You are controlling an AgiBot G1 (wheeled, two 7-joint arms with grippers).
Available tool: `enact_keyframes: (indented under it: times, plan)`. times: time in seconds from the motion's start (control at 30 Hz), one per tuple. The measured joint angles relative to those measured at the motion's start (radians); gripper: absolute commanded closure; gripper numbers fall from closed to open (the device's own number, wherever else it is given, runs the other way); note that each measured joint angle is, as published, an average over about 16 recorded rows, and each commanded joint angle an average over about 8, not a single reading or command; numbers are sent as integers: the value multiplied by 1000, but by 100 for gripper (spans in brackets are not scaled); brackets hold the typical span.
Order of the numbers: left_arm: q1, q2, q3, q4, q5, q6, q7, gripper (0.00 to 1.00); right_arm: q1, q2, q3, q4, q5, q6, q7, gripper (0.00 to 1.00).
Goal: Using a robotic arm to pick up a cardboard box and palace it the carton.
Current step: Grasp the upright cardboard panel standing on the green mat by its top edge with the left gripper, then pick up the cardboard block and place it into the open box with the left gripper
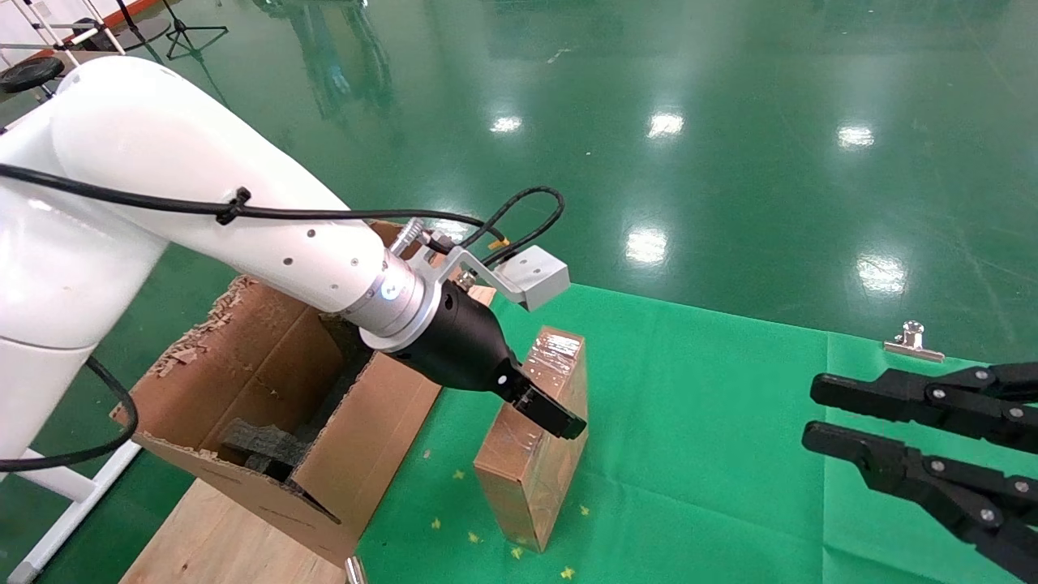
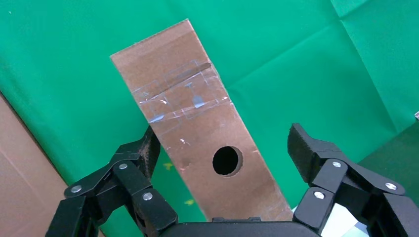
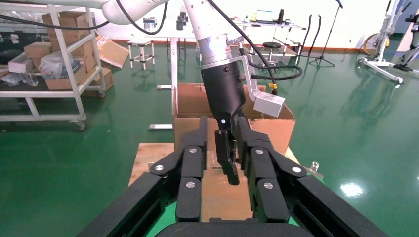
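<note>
The small taped cardboard box stands upright on the green cloth; its round black hole shows in the left wrist view. The white robotic arm's black left gripper is open and straddles the box's upper part. In the left wrist view one finger is at the box's edge and the other stands apart from it. The large torn carton with black foam inside sits just left of the box. My all-black right gripper hovers nearly closed and empty at the right, and shows in its own view facing the box.
A green cloth covers the table, with a silver clip at its far right edge. The carton rests on a wooden board. Glossy green floor lies beyond. Shelves with boxes stand far off behind the carton.
</note>
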Motion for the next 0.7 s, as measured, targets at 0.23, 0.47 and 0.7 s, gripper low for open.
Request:
enact_keyframes:
  times: [0.23, 0.47, 0.7]
  plan:
    - [0, 0, -1, 0, 0, -1, -1, 100, 0, 0, 0, 0, 0, 0, 0, 0]
    - [1, -1, -2, 0, -1, -2, -1, 100, 0, 0, 0, 0, 0, 0, 0, 0]
    - [-1, 0, -3, 4, -2, -3, 3, 100, 0, 0, 0, 0, 0, 0, 0, 0]
